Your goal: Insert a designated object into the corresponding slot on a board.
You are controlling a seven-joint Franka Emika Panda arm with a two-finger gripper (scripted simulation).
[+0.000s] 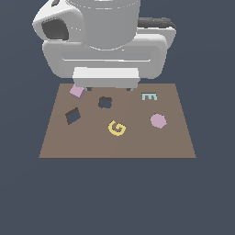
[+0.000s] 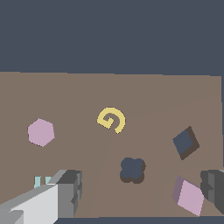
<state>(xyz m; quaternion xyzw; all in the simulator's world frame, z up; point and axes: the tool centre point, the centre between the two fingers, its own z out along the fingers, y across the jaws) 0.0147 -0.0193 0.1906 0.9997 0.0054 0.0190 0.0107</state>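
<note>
1. We see the gripper (image 2: 140, 192) with fingers (image 2: 70, 192) spread wide, holding nothing.
2. The small lilac-pink square block (image 1: 77, 91) lies on the flat brown board (image 1: 137, 142), at one o'clock from the dark tilted square slot (image 1: 72, 115) in the exterior view.

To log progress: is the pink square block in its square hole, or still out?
Out. The block lies on the board beside the square hole, which shows dark and empty.

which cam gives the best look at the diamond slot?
Wrist view: the slot is larger, unobstructed, with its dark inner wall visible beside the lilac block. The exterior view shows the slot too, fully visible but smaller.
</note>
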